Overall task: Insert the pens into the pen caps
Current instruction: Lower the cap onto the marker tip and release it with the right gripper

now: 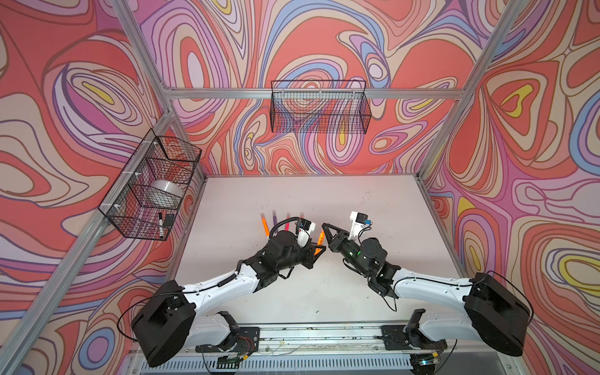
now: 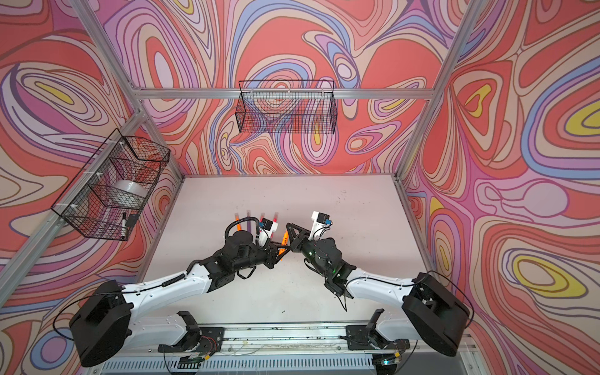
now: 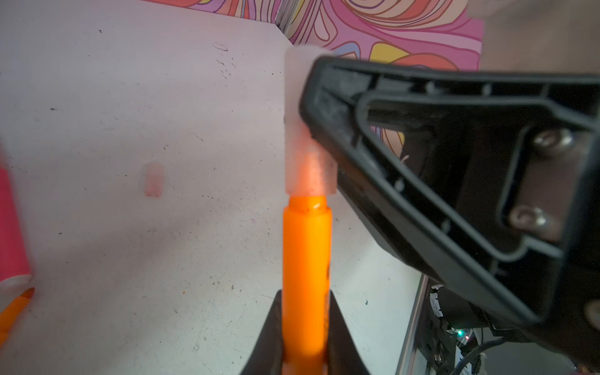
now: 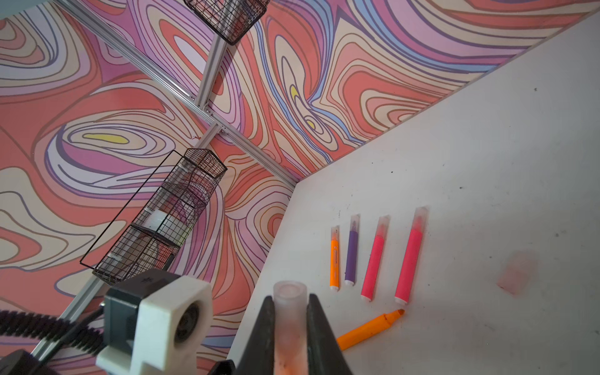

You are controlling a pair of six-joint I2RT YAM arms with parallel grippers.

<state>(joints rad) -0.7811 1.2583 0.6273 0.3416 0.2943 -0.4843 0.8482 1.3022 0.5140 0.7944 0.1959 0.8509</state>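
Observation:
My left gripper (image 3: 305, 341) is shut on an orange pen (image 3: 306, 259) above the table's middle. Its tip sits inside the mouth of a translucent pen cap (image 3: 305, 156), which my right gripper (image 4: 290, 324) is shut on. In both top views the two grippers (image 1: 319, 250) (image 1: 326, 227) meet tip to tip. Several capped pens lie in a row behind: orange (image 4: 334, 259), purple (image 4: 351, 253) and two pink (image 4: 375, 259) (image 4: 409, 256). An uncapped orange pen (image 4: 370, 329) lies near them, and a loose cap (image 4: 516, 272) lies apart on the table.
A wire basket (image 1: 149, 185) on the left wall holds a tape roll and a black-and-white marker (image 1: 161, 224). Another wire basket (image 1: 319, 107) hangs on the back wall. Aluminium frame rails border the white table (image 1: 373, 201).

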